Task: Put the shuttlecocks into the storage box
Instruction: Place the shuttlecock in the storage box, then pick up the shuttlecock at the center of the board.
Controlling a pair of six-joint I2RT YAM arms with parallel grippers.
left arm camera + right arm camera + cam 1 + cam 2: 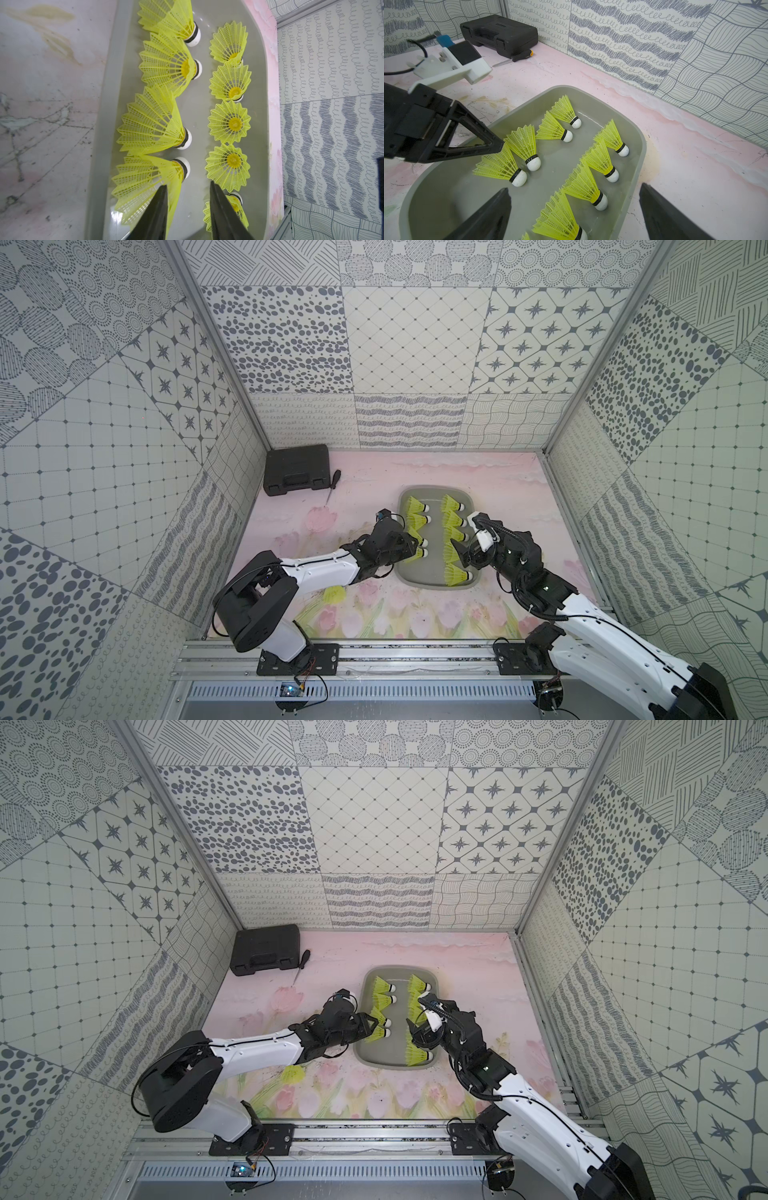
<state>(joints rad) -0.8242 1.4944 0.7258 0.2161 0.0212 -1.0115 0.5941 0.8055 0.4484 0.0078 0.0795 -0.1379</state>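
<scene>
Shuttlecocks (417,522) lie on their sides in two rows inside the grey box (417,574), white tips toward my right. The box sits on the pink worktop (365,489). My left end effector (188,184) is partly spread over the left row, nothing between its fingers, one tip at a skirt's edge. My right end effector (575,187) hangs spread wide above the right row.

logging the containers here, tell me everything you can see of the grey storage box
The storage box is a shallow grey tray, glossy like plastic, with rounded corners and low walls. It sits flat on the pink flowered table, toward the right arm's side. Nine yellow shuttlecocks lie inside in two rows, four and five. The left pincer and right pincer hang open above it.
</scene>
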